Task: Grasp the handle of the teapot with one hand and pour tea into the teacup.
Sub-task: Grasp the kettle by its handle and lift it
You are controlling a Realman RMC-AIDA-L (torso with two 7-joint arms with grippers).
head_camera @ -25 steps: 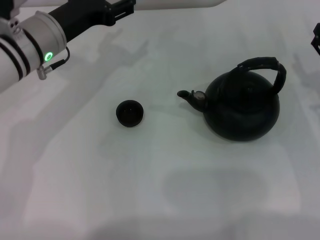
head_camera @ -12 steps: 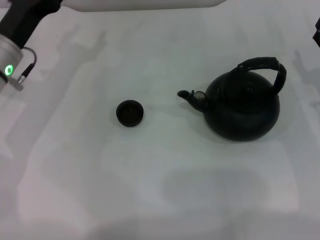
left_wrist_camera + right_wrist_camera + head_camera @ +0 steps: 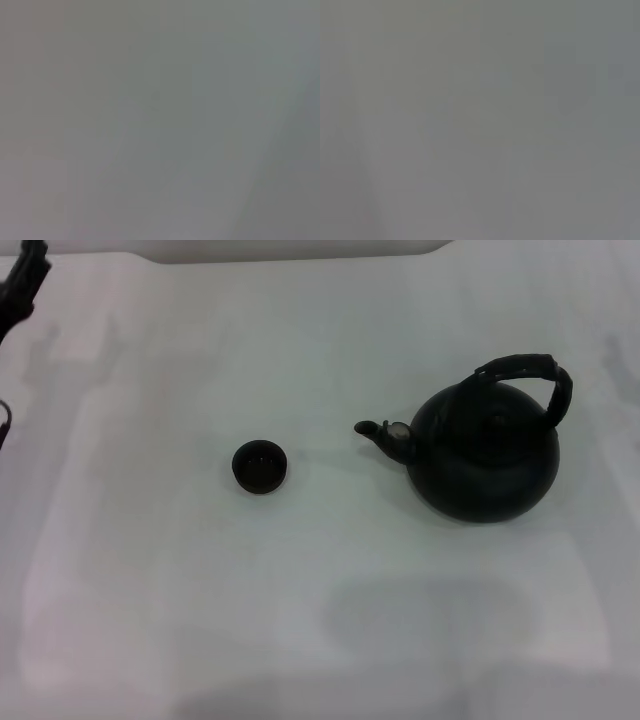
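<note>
The black teapot (image 3: 487, 465) stands upright on the right of the white table (image 3: 300, 620) in the head view. Its arched ribbed handle (image 3: 530, 368) rises over the top, and its short spout (image 3: 380, 432) points left toward the teacup (image 3: 260, 466). The tiny dark teacup sits alone about a hand's width left of the spout. A black end of my left arm (image 3: 20, 285) shows only at the far top-left edge, well away from both. My right gripper is out of view. Both wrist views show only plain grey surface.
A white ledge (image 3: 300, 248) runs along the table's far edge. Soft shadows lie on the table top near the front and at the left.
My left arm has swung away to the left and almost out of the head view. The bit of the right arm at the right edge has gone too. Teapot and teacup have not moved.
</note>
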